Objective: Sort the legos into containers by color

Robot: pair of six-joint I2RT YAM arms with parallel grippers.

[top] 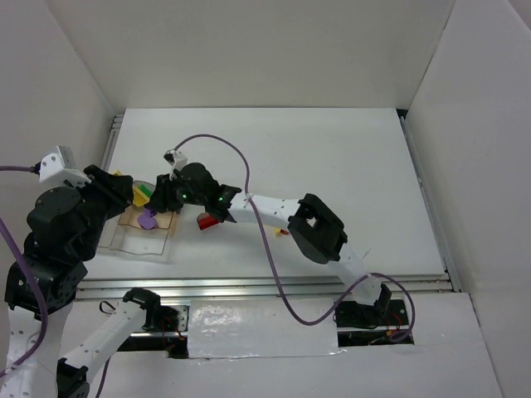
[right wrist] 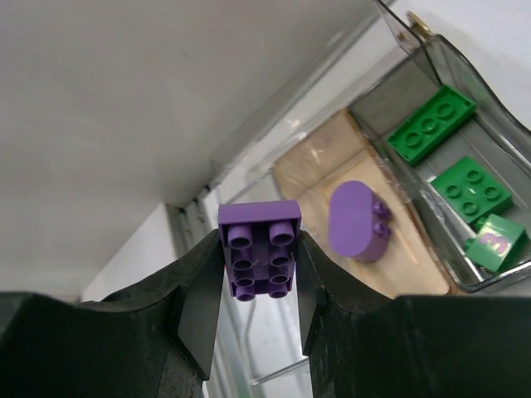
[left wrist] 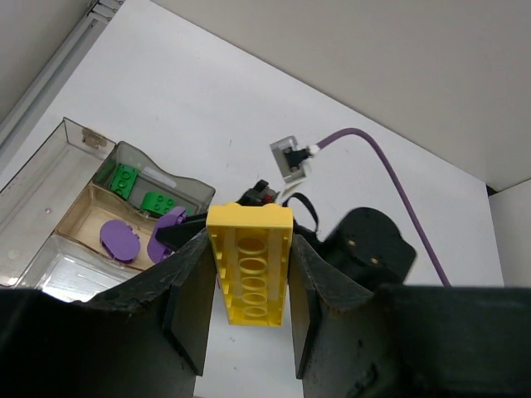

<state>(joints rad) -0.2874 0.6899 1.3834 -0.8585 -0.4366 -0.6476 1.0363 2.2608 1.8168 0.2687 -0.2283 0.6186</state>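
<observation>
Right wrist view: the right pincer (right wrist: 258,282) clamps a purple brick (right wrist: 258,249) by its smooth sides, studs facing the lens, near the containers (right wrist: 452,62). To do this well, I'd carry it over the amber-floored compartment where the rounded purple piece (right wrist: 358,217) lies, lower it, then let go, and steer clear of the smoky bay holding the glossy green bricks (right wrist: 431,123). The left pincer (left wrist: 249,315) pinches a long yellow brick (left wrist: 249,249), hollow tubes showing, above the white worktop (left wrist: 207,99).
</observation>
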